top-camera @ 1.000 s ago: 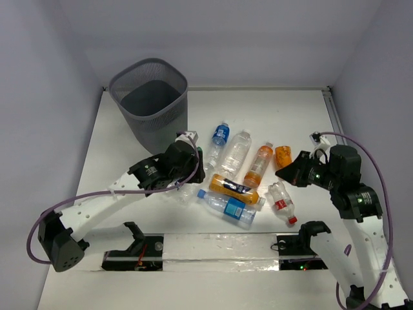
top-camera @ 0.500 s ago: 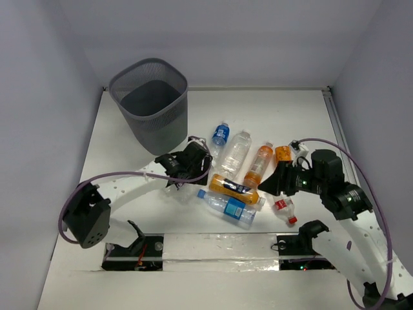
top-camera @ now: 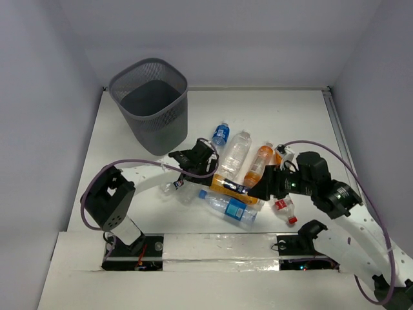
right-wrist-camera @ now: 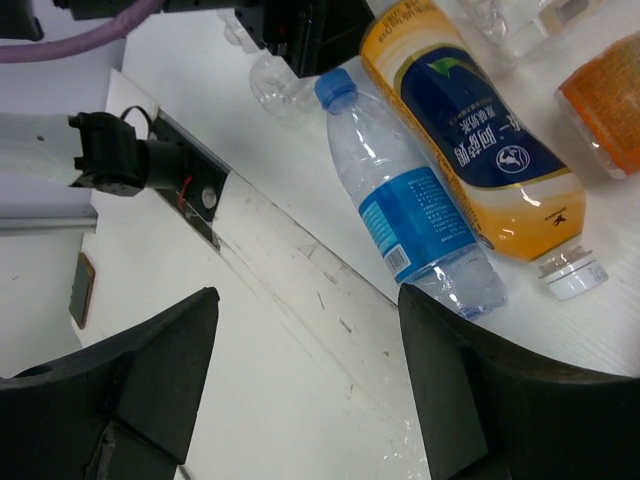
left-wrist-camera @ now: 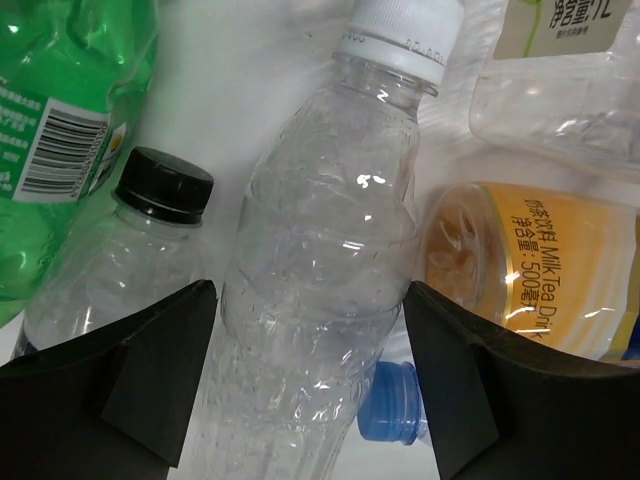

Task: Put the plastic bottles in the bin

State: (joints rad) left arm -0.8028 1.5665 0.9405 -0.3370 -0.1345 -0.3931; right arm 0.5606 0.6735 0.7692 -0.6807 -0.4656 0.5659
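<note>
While the left gripper (left-wrist-camera: 308, 380) hangs low over the heap, its two fingers (left-wrist-camera: 140, 390) stand wide apart. One is on each side of a clear bottle (left-wrist-camera: 320, 250) with a white cap. I cannot tell if they touch it. On one side of that bottle lie a black-capped bottle (left-wrist-camera: 130, 270) and a green bottle (left-wrist-camera: 60, 100). On the other side lies a milk tea bottle (left-wrist-camera: 530, 270).

The right gripper (right-wrist-camera: 310, 390) is wide open too and holds nothing. It hangs over the heap of bottles. A blue-label bottle (right-wrist-camera: 415, 210) lies just past its fingers and touches the milk tea bottle.

The plastic bottles (top-camera: 236, 152) all lie on the table. The bin (top-camera: 158, 129) stands upright at the far left, apart from the heap.

Some things are hard to see. Only a bit of the green bottle shows, cut off by the picture edge. A blue cap (left-wrist-camera: 392, 405) peeks out from under the clear bottle. From above, the left arm covers its own fingers. The right arm covers part of a red-label bottle (top-camera: 282, 205). The bottom of the bin is too dark to make out.

A second ago both grippers were farther out, the left one more to the left and the right one more to the right. Both have come in to the heap. The right one was pinched shut then and has opened. The left one has opened wider. The bottles lie as they did.
</note>
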